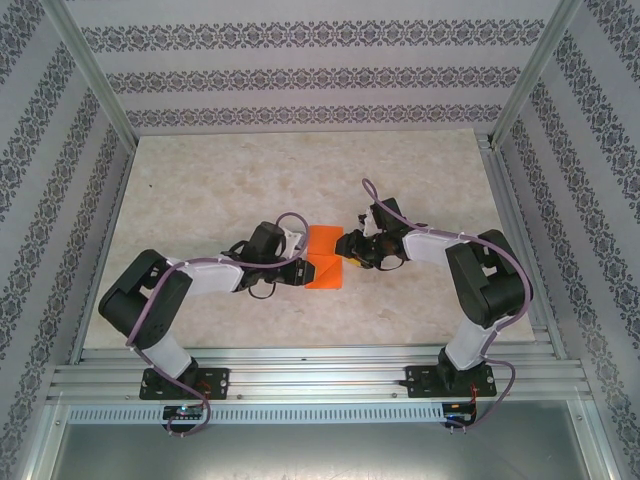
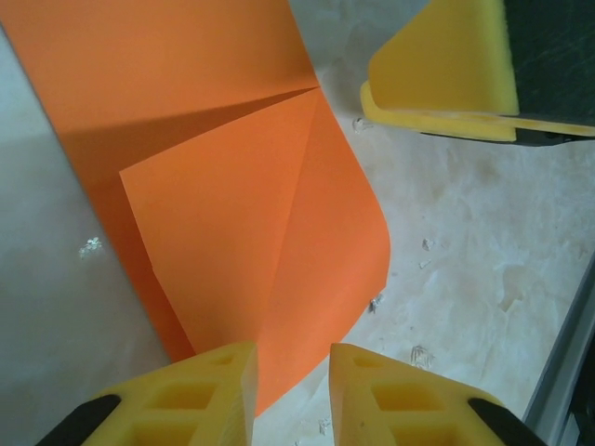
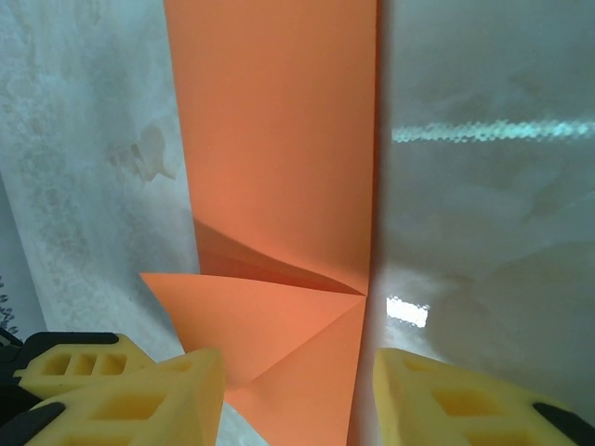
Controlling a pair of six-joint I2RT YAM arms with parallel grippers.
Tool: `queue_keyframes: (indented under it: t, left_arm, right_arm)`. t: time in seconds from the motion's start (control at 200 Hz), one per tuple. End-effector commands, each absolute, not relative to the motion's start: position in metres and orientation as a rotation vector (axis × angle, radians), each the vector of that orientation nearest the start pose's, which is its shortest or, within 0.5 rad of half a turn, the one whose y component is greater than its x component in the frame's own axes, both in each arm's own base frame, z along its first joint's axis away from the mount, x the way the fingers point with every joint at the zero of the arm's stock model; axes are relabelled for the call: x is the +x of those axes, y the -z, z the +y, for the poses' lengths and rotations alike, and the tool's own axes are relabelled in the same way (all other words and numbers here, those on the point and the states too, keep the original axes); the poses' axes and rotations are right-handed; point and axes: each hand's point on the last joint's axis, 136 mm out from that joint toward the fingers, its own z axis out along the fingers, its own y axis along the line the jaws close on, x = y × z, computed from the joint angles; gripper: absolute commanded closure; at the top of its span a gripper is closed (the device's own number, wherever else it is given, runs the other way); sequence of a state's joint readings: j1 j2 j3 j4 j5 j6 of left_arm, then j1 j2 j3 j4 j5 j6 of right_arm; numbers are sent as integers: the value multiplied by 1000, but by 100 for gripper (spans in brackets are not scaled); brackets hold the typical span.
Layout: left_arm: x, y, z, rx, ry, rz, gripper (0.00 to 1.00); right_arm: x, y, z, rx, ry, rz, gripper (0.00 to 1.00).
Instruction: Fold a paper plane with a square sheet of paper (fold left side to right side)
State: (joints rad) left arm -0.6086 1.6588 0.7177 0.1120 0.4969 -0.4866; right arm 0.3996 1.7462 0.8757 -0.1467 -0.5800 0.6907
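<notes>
The orange sheet of paper [image 1: 324,257] lies on the pale table [image 1: 240,180] between my two grippers, folded into a long strip with a triangular corner flap standing slightly up. My left gripper [image 1: 298,262] is at its left edge. In the left wrist view the yellow fingers [image 2: 191,400] stand apart, and the left gripper [image 2: 293,395] has the paper [image 2: 232,186] tip lying under the gap. My right gripper [image 1: 352,250] is at the right edge. In the right wrist view the right gripper [image 3: 297,400] is open over the paper [image 3: 279,139], straddling its near end. A right finger [image 2: 446,70] shows beyond the paper.
Patterned walls and aluminium posts [image 1: 95,80] enclose the table on three sides. Metal rails [image 1: 320,375] run along the near edge by the arm bases. A rail [image 2: 562,372] also borders the table far from the left gripper.
</notes>
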Motion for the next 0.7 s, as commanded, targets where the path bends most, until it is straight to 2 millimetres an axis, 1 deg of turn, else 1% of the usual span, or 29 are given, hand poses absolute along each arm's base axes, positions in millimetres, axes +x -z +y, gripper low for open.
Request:
queue_keyframes:
  t: [0.0, 0.125, 0.245, 0.385, 0.5, 0.589, 0.694]
  left_arm:
    - [283, -49, -293, 383, 1084, 2521, 75]
    - [282, -33, -287, 357, 1040, 2571, 81]
    - [278, -23, -281, 350, 1001, 2599, 83]
    - [275, -17, -276, 342, 974, 2618, 86]
    - [272, -13, -272, 337, 962, 2628, 87]
    - [271, -11, -271, 337, 956, 2632, 87]
    - [270, -10, -271, 338, 960, 2634, 87]
  right_arm:
    - [322, -37, 240, 183, -1082, 2767, 54]
    - [320, -37, 244, 170, -1089, 2774, 54]
    - [321, -35, 247, 161, -1097, 2781, 56]
    - [321, -33, 249, 161, -1087, 2792, 56]
    - [322, -30, 246, 178, -1050, 2806, 55]
    - [320, -26, 243, 192, -1028, 2830, 55]
    - [316, -21, 245, 226, -1043, 2859, 56]
